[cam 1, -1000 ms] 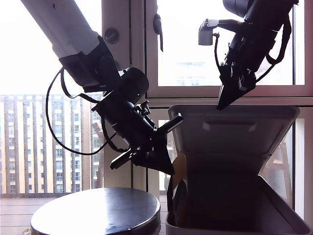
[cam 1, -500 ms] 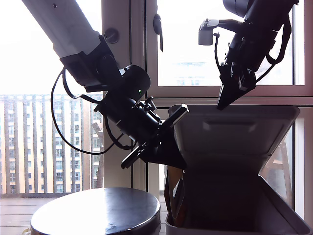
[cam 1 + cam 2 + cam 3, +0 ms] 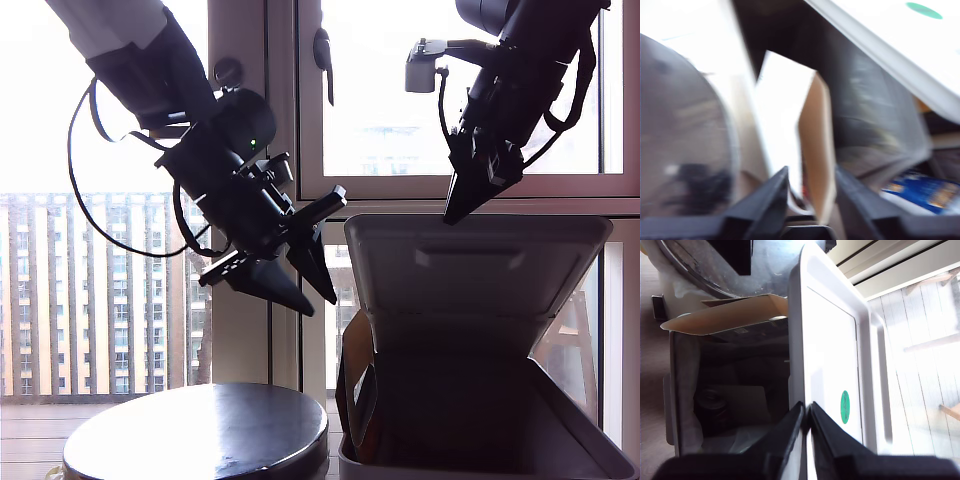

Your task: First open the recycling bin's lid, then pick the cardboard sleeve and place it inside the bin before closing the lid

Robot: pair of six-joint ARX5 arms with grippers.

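The grey recycling bin (image 3: 590,432) stands at the exterior view's lower right with its lid (image 3: 480,270) raised upright. My second gripper (image 3: 452,213) is at the lid's top edge, shut on the rim (image 3: 796,340) beside the green mark (image 3: 844,406). The cardboard sleeve (image 3: 357,385) stands inside the bin and leans on the wall nearest the round table; it shows too in both wrist views (image 3: 807,130) (image 3: 730,315). My first gripper (image 3: 314,297) hangs open above and to the exterior view's left of the bin, with nothing between its fingers (image 3: 767,195).
A dark glossy round table (image 3: 200,430) sits at the exterior view's lower left, close to the bin. Behind both arms are window frames with a handle (image 3: 322,55). A blue printed item (image 3: 920,192) lies beyond the bin in the first wrist view.
My first gripper has pulled up and towards the exterior view's left, away from the bin's mouth. The sleeve is still at about the same height in the bin. The second gripper and lid have not moved.
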